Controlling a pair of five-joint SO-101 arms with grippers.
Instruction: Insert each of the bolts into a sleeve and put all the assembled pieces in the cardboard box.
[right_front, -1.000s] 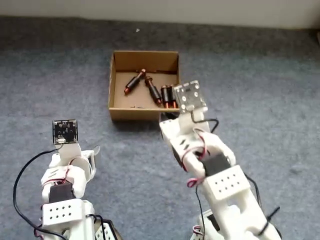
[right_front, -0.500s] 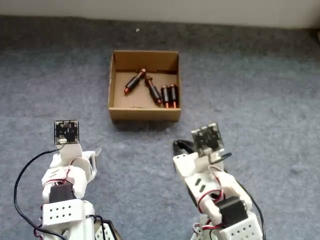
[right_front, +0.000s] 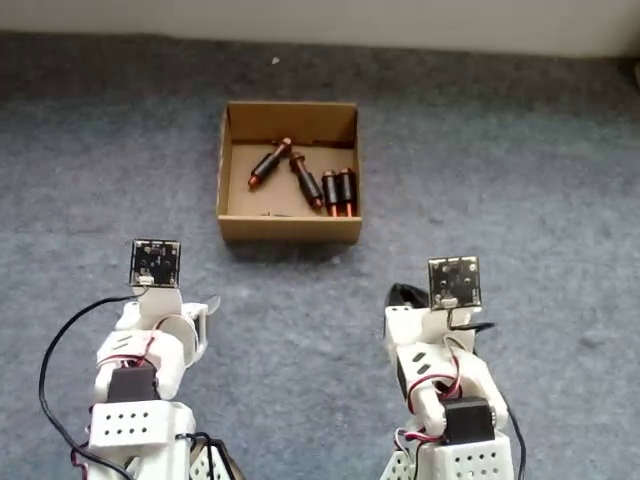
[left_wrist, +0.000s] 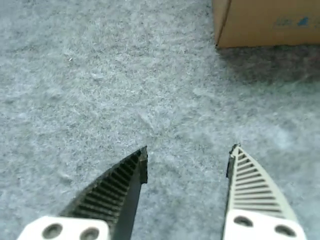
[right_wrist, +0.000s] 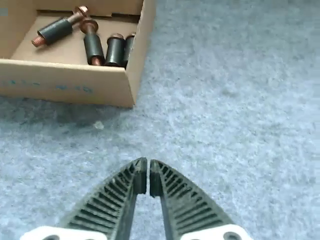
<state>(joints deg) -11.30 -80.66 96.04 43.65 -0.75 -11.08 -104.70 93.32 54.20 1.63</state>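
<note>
The cardboard box stands on the grey carpet at the middle back. Several copper bolts in black sleeves lie inside it, two of them side by side by the right wall. My left gripper hovers open over bare carpet, nothing between its fingers, with a corner of the box ahead of it. In the high view it sits at the lower left. My right gripper is shut and empty, a short way in front of the box and the sleeved bolts. From above it is at the lower right.
Grey carpet covers the whole floor, with open room on both sides of the box. A pale wall strip runs along the far edge. A small pale speck lies on the carpet near the box front.
My right arm has pulled back from over the box's right front corner to the near side. My left arm has shifted slightly to the right.
</note>
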